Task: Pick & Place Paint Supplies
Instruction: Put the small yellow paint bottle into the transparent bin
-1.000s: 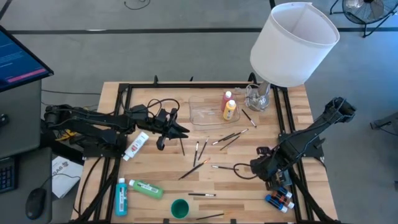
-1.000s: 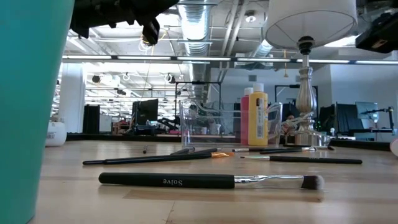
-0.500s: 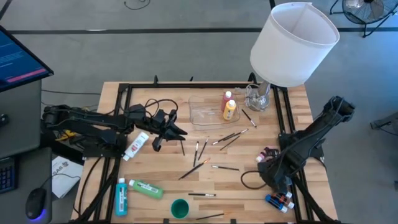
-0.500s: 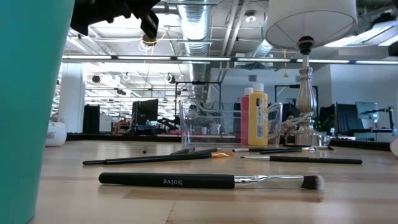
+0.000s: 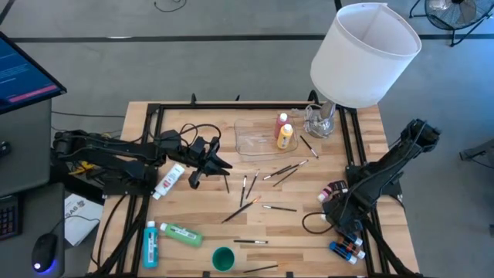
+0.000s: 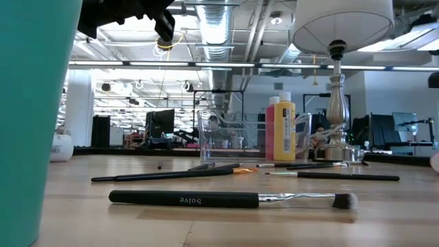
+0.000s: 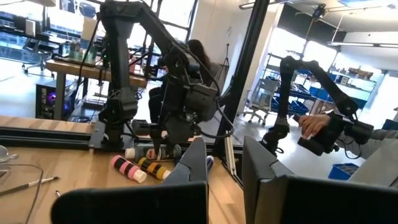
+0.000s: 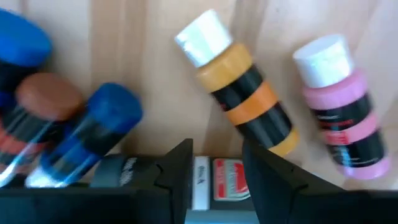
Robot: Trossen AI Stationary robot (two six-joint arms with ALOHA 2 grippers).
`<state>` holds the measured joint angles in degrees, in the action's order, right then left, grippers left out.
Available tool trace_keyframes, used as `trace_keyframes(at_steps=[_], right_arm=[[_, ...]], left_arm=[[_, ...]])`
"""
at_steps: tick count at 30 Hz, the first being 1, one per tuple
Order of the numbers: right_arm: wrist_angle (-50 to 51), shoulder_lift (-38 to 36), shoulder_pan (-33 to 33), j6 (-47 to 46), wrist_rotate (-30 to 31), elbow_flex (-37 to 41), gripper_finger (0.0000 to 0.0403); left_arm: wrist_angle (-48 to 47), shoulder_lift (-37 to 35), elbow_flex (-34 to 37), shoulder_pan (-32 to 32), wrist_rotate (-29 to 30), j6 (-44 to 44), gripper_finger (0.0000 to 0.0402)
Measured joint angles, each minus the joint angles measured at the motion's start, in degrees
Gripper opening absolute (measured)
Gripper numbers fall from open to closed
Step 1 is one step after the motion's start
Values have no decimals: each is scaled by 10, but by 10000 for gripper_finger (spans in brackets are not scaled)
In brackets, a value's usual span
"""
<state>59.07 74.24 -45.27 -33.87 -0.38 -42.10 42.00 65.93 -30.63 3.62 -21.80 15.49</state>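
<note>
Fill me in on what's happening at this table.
The robot is sorting paint supplies. The right gripper is down at the table's right edge over a cluster of small bottles, with a labelled bottle right under it and an orange bottle and a pink bottle beside it. The left gripper waits shut over the table's left half. Two bottles stand in the tray; brushes lie scattered.

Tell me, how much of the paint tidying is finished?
Little so far. Done: red paint bottle and yellow paint bottle stand in the clear plastic tray. In hand: right hand is low over tiny coloured bottles at the table's right edge. Left: thin dark-handled brushes, green bottle, blue bottle; left hand waits, shut.
</note>
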Motion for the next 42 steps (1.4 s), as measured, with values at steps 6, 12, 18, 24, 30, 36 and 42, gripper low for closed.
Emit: trace_keyframes(at_steps=[6,12,18,24,30,36,42], right_arm=[[-5,0,10,0,34,16,131],[-33,-1,14,0,37,42,133],[-44,-1,15,0,49,50,133],[-72,0,16,10,51,51,137],[-113,1,30,10,44,63,163],[-162,1,48,7,30,107,194],[-165,1,57,-38,29,117,202]], left_arm=[[0,0,0,0,2,0,2],[0,0,0,0,2,-1,2],[0,0,0,0,2,-2,2],[1,0,0,0,2,-2,2],[1,0,0,0,2,-2,2],[0,0,0,0,1,-2,2],[1,0,0,0,2,-2,2]])
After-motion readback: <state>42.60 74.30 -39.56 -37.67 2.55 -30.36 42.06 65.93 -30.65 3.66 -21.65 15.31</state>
